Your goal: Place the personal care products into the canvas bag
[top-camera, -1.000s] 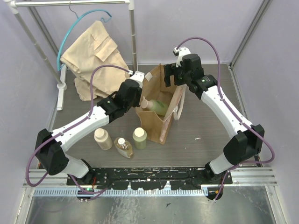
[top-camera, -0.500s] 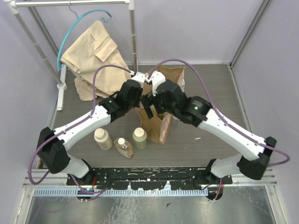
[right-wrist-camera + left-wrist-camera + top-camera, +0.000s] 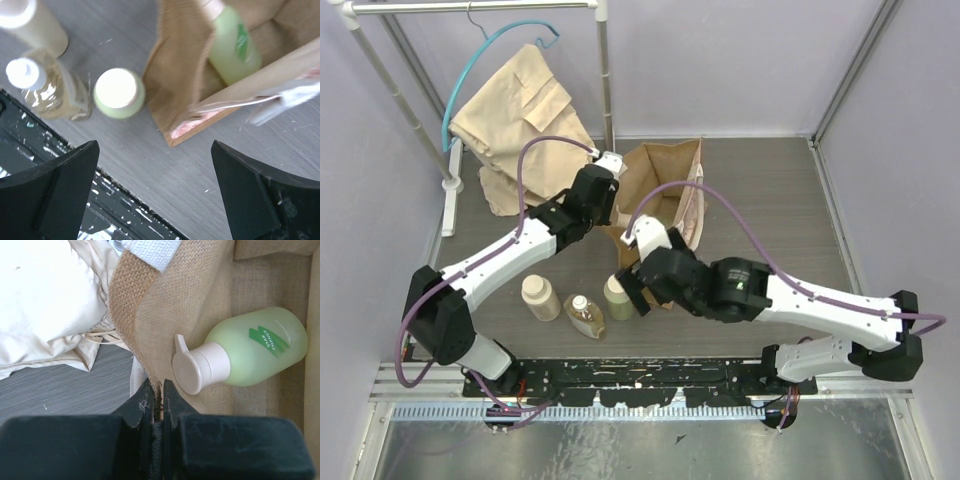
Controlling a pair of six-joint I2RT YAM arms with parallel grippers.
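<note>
Canvas bag (image 3: 165,325) rim pinched in closed left jaws, green cylinder (image 3: 119,93) beneath wide-open right jaws — empty

My bench (image 3: 775,215) has a dark grey wood-grain top, enclosed by plain lavender walls (image 3: 740,60). At the far left corner stands a white clothes rack (image 3: 605,80), with a teal hanger (image 3: 455,92) and a beige folded garment (image 3: 520,120). Lighting is even.
</note>
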